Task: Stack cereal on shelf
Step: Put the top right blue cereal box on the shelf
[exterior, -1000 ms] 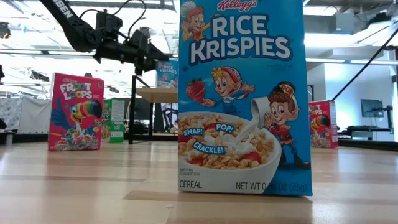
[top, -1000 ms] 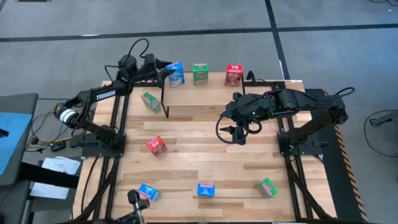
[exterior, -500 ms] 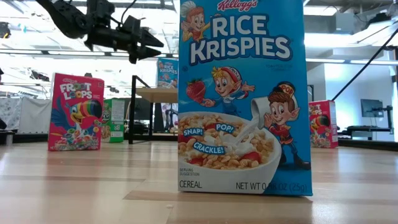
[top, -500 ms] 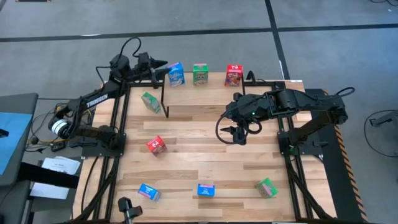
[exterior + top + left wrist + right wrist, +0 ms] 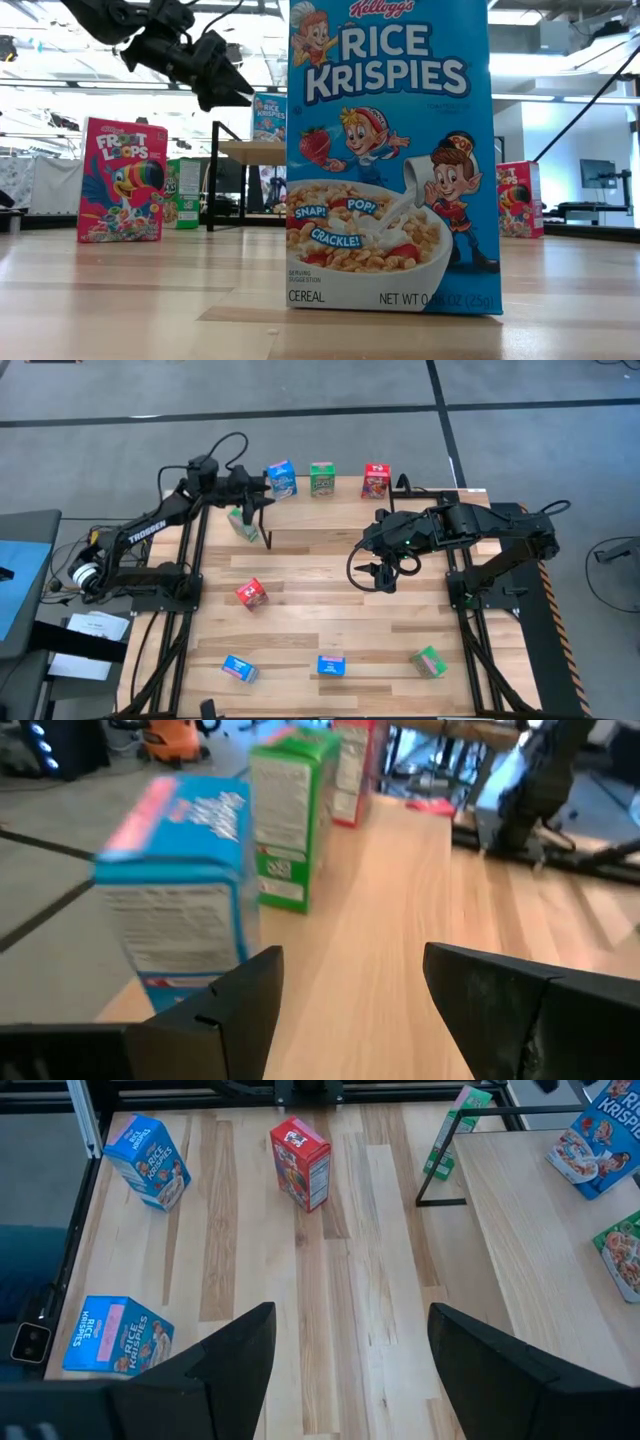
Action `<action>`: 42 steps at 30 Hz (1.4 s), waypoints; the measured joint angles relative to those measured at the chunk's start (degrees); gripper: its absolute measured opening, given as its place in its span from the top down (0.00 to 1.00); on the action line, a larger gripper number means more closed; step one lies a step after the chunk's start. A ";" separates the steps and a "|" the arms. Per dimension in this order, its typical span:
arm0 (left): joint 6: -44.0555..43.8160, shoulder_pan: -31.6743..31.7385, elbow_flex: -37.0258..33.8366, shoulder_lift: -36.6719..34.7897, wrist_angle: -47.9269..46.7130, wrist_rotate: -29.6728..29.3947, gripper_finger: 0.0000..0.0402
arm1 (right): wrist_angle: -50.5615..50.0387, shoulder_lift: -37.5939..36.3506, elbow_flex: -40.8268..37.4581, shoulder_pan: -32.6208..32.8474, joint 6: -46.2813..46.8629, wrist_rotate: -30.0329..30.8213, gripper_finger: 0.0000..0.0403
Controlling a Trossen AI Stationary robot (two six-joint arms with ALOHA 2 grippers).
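Likely light, stiff, crushable blue cereal box (image 5: pixel 180 890) wants a side-panel pinch; left gripper (image 5: pixel 350 995) spread empty beside it.

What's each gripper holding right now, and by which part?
Nothing. Left gripper is open and empty beside the shelf's blue box; right gripper hangs open and empty mid-table.

Left arm (image 5: pixel 150 532): I see matte black links, white TROSSEN lettering along the forearm.
Left cabling: black loops arch over the wrist at my 12 o'clock.
Right arm (image 5: pixel 470 525): same black, blocky joints, a cable ring hanging beneath.
Fingers (image 5: pixel 210 1370): dark, flat, wedge-shaped plastic, edges slightly scuffed.
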 joint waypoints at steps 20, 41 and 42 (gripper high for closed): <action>5.53 -9.60 -0.04 0.52 -3.72 -14.51 0.42 | 0.00 0.00 0.00 0.01 -0.04 -0.01 0.29; 4.15 -10.61 -0.02 2.54 0.12 -22.43 0.42 | 0.00 0.00 0.00 0.01 -0.26 0.00 0.29; 4.00 -10.54 -0.02 3.02 0.07 -23.03 0.42 | 0.00 0.00 0.00 0.00 -0.26 0.00 0.29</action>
